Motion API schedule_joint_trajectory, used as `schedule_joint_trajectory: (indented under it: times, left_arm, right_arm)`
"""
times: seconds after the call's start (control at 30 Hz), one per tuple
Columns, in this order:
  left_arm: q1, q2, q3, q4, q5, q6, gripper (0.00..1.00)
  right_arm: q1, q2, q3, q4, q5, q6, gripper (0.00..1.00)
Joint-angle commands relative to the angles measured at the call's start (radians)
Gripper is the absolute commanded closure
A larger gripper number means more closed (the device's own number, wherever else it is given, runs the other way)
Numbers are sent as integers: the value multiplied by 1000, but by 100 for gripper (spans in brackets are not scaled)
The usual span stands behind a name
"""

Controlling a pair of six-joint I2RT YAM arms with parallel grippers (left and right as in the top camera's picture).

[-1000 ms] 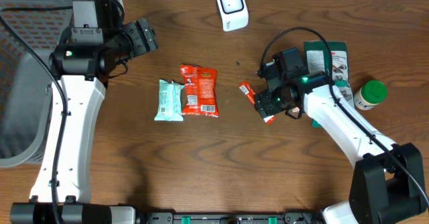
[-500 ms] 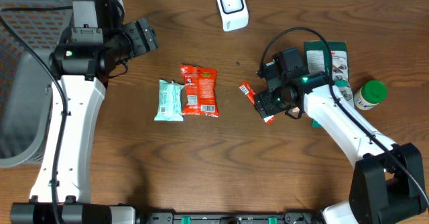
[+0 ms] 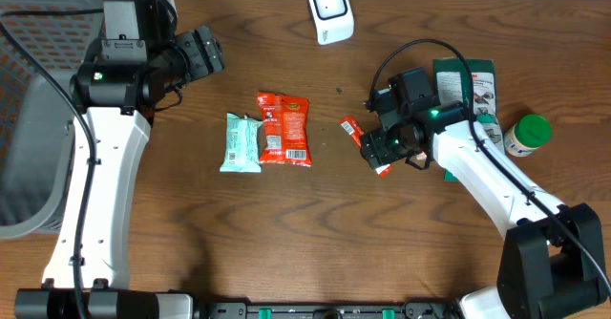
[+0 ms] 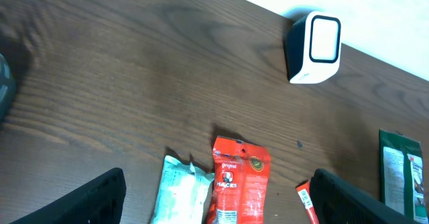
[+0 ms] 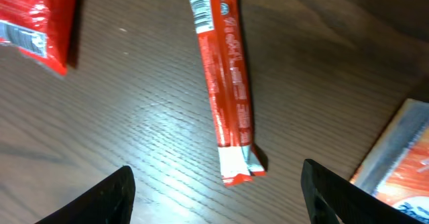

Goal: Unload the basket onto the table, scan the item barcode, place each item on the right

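While the right gripper hangs partly open and empty over the bar, I'm at pickup. Next: lower, close across it, present barcode to scanner.

- Overhead, the desk is brightly and evenly lit; shadows around the red stick packet are short and soft.
- From my left wrist, the wood far up-left of that packet is dim. The fingers of my left tool are dark and soft-edged.
- From my right wrist, a pale sheen glares just left of the packet. My right tool shows as black blurs beside its lower end.
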Motion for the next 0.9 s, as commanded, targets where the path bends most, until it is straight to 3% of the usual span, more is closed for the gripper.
schedule_joint_trajectory:
  times: [0.0,0.53,0.87]
  left_arm:
    - [3,-7,3,-2,-2,7,12]
    - [3,-7,3,-2,-2,8,12]
    - [3,-7,3,-2,-2,8,12]
  right_arm:
    - [1,8,5,0,-53,6,25]
    - [9,8,5,23,-52,5,24]
    - [9,27,-4,45,-48,-5,29]
